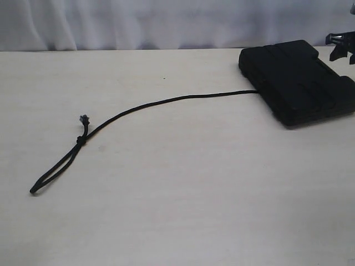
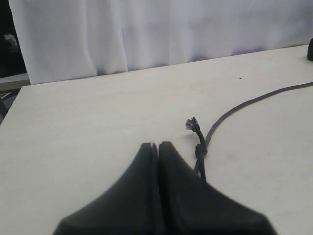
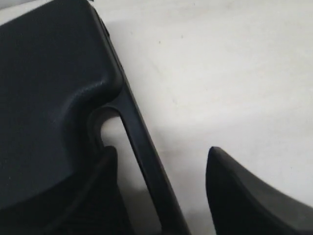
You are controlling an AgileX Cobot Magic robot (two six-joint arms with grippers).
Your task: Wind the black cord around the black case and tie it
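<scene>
On the pale wooden tabletop, far right, lies the flat rectangular black plastic case, ribbed lid up and nothing wound round it yet. Long thin black braided cord runs from the case's left edge across the table in a shallow curve; whether that end is tucked under the case cannot be told. The cord finishes well to the left in a narrow loop. Right gripper: jaws apart, straddling the bar of the case's moulded handle, one finger at the cut-out and the other outside, with a gap on each side, so nothing is gripped. Left gripper: fingers pressed together on nothing, hovering well above the cord's small knot, frayed tip a little beyond. Judgement: the step looks like seizing the handle to steady or lift the case. Best to close squarely across the bar, without dragging the case off the cord. The left claw must open before it takes the cord, preferably by the knot, where slipping is less likely.
</scene>
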